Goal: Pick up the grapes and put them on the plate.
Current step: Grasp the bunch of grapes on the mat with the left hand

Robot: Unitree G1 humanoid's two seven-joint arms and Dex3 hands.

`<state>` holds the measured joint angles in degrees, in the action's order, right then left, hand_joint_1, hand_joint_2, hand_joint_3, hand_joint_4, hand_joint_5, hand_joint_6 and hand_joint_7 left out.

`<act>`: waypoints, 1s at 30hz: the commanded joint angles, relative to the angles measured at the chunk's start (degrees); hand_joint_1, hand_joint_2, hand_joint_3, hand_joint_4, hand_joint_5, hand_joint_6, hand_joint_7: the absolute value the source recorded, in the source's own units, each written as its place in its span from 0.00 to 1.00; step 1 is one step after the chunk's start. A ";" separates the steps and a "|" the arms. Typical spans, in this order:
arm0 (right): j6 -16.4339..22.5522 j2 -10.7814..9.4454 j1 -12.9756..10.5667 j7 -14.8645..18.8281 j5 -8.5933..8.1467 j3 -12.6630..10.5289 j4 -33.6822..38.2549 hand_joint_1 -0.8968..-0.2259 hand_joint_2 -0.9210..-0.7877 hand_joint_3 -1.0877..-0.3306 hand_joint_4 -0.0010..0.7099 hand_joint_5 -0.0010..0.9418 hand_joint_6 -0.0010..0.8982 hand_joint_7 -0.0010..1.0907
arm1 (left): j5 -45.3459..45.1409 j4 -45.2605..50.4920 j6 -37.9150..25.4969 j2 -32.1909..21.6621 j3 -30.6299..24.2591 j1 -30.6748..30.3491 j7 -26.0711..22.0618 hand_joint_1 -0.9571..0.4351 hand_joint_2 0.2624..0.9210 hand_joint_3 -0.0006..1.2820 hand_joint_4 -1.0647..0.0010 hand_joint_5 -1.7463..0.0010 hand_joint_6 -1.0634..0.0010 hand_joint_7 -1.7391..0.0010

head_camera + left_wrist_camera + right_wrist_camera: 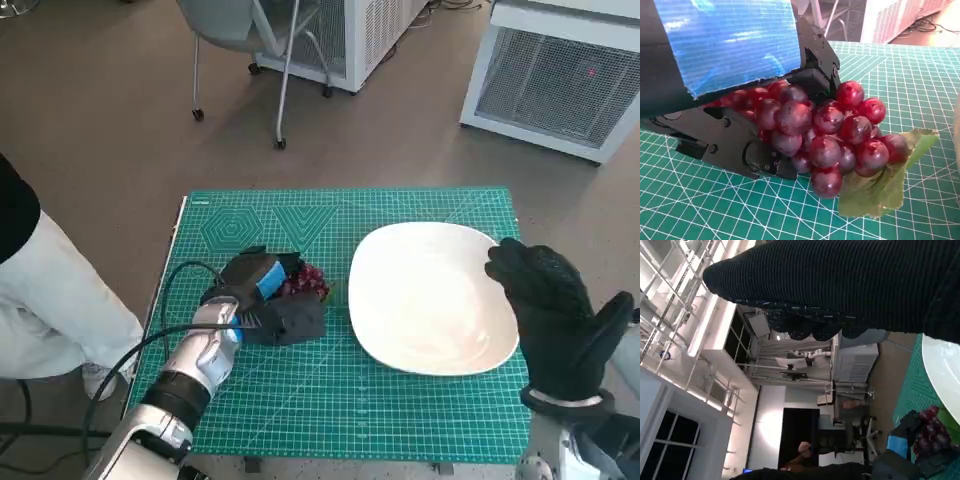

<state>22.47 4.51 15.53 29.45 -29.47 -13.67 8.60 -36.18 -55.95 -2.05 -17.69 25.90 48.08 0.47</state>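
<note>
Left hand lay low on the green tabletop, fingers wrapped round the grapes, leaf poking out beyond them. Sat just right of those fingers: white plate. Raised off to its right: right hand, fingers spread, holding nothing.

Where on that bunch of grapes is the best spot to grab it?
Probably around the thick upper cluster of the grapes, where the left hand already sits, coming in nearly level from the side with fingers on both sides. The leaf end looks thin and floppy, so avoid that.
</note>
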 commanded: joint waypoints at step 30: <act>-0.29 -0.14 -0.08 -0.24 0.01 -0.18 1.04 0.76 0.00 0.75 0.60 0.57 0.26 0.81 | 0.80 11.26 -3.65 -2.57 -1.87 -3.93 -3.49 0.69 0.99 0.05 0.37 0.23 0.33 0.47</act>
<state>22.51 4.50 15.75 29.44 -29.43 -13.62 9.05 -35.58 -47.57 -4.92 -19.52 24.69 45.16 -2.44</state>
